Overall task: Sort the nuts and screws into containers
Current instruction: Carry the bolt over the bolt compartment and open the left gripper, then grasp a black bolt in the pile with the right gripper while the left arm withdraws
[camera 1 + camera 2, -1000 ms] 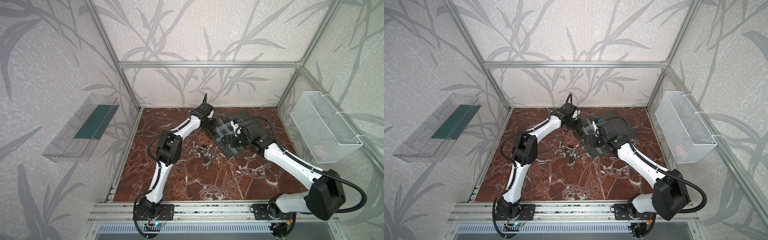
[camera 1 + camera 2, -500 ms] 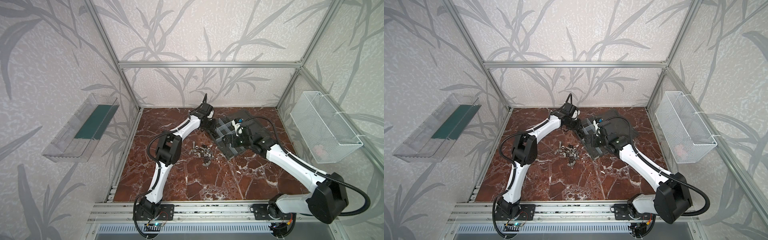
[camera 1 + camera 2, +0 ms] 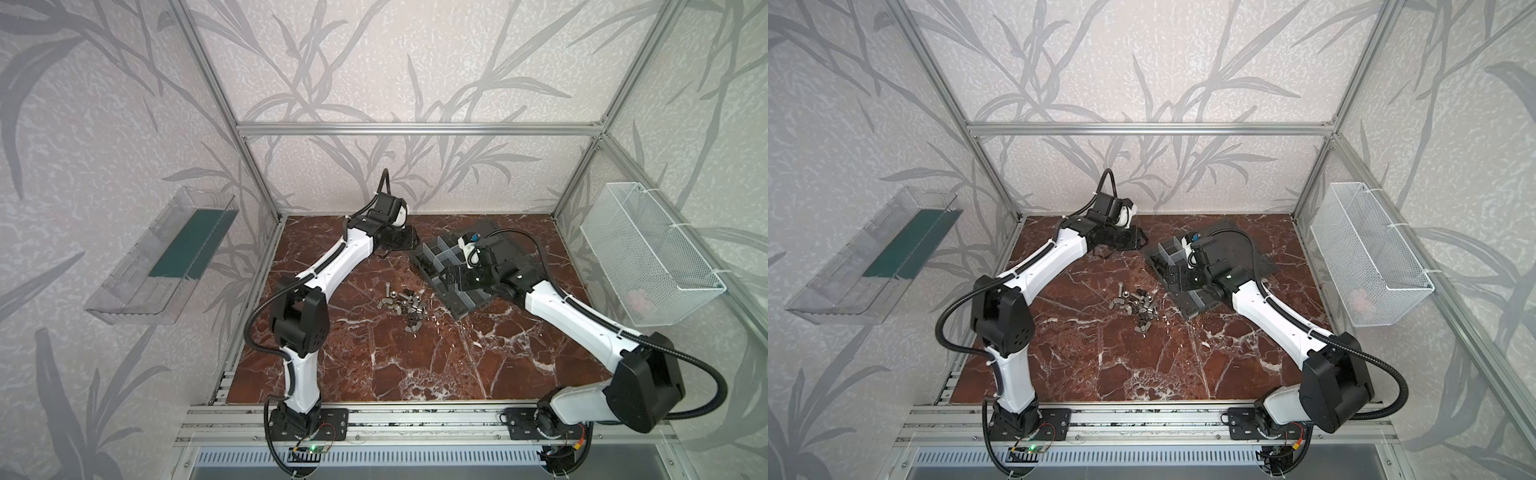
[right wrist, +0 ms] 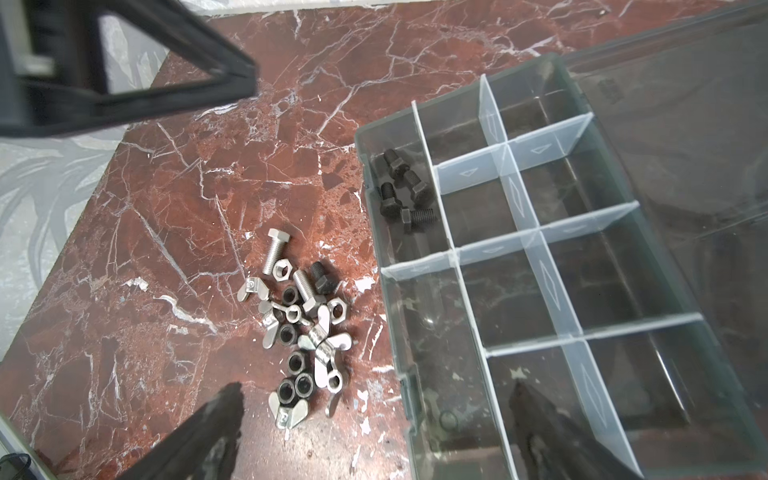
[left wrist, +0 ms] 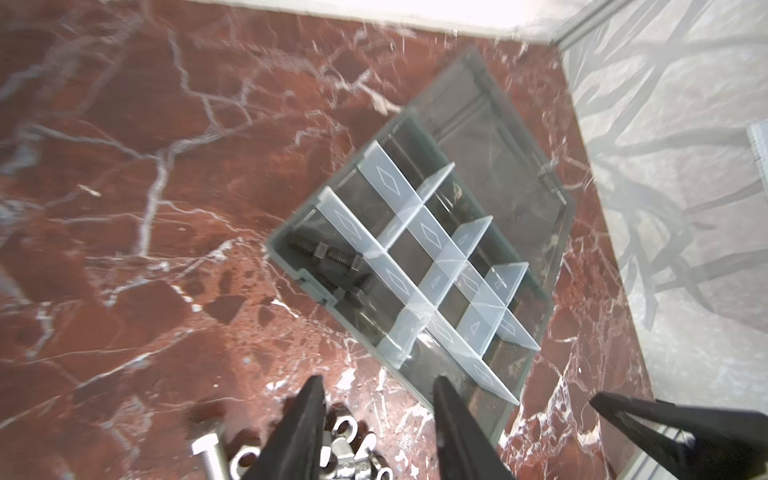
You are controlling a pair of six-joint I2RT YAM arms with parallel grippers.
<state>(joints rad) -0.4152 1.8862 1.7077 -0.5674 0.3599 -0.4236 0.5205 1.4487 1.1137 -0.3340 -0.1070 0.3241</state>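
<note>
A few dark screws lie in one corner compartment of the containers, a divided box toward the worktop's far right corner. The other compartments look empty. Silver screws and the nuts are piled mid-worktop, just beside the box, so sorting appears barely begun. Right gripper: above the box's edge, jaws wide apart, empty. Left gripper: near the far edge, jaws parted, empty. In both top views the right arm hides part of the box, and a faint ring in one compartment is unidentifiable.
</note>
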